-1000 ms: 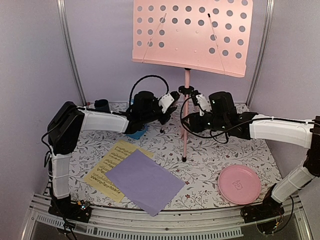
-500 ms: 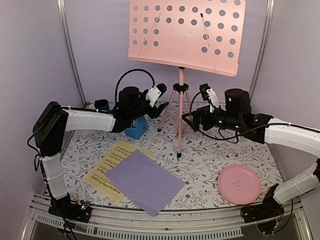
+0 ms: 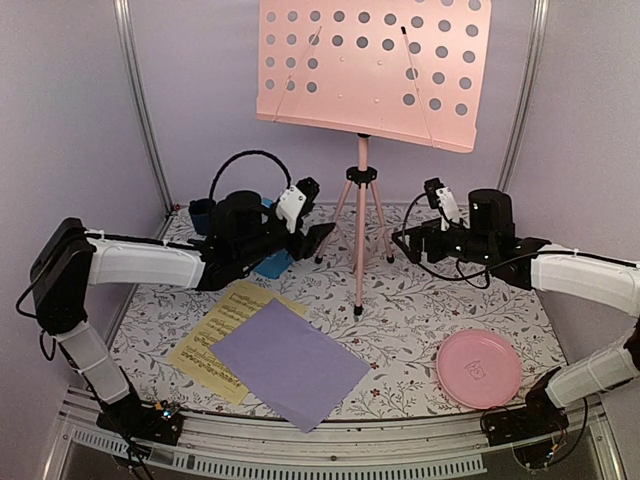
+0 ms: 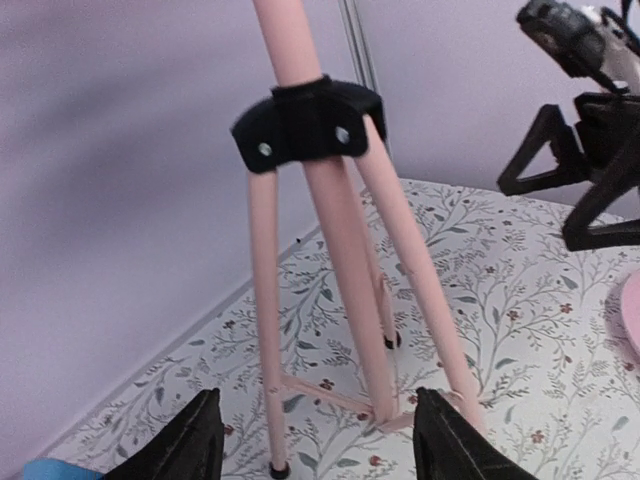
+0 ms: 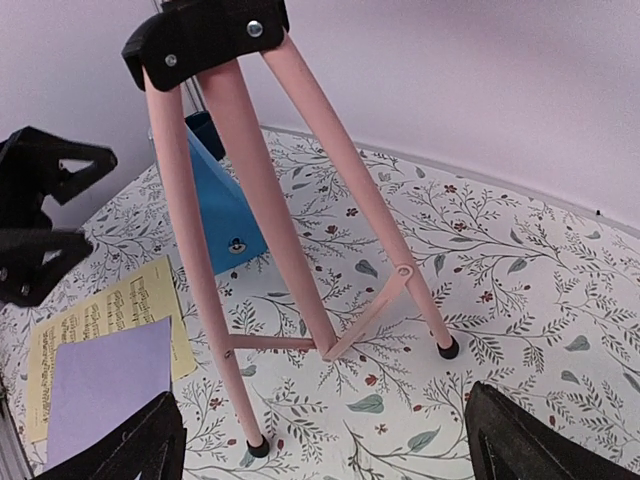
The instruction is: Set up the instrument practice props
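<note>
The pink tripod music stand [image 3: 361, 230] stands upright on its spread legs at the back centre, its perforated desk [image 3: 370, 70] on top. My left gripper [image 3: 318, 236] is open and empty just left of the legs. My right gripper [image 3: 405, 240] is open and empty just right of them. Neither touches the stand. The left wrist view shows the tripod hub [image 4: 308, 120] ahead of the open gripper [image 4: 315, 420]. The blue pyramid metronome [image 5: 225, 215] stands behind my left arm. The lavender sheet [image 3: 290, 363] lies partly on the yellow sheet [image 3: 215, 335] at the front left.
A round pink plate [image 3: 478, 368] lies at the front right. A small dark blue cup [image 3: 201, 212] stands at the back left corner. Metal frame posts [image 3: 140, 100] rise at both back corners before the lavender walls.
The tripod's legs have spread and the stand now stands by itself, shifted slightly left. Both grippers have drawn back from the hub, left gripper to the left, right gripper to the right.
</note>
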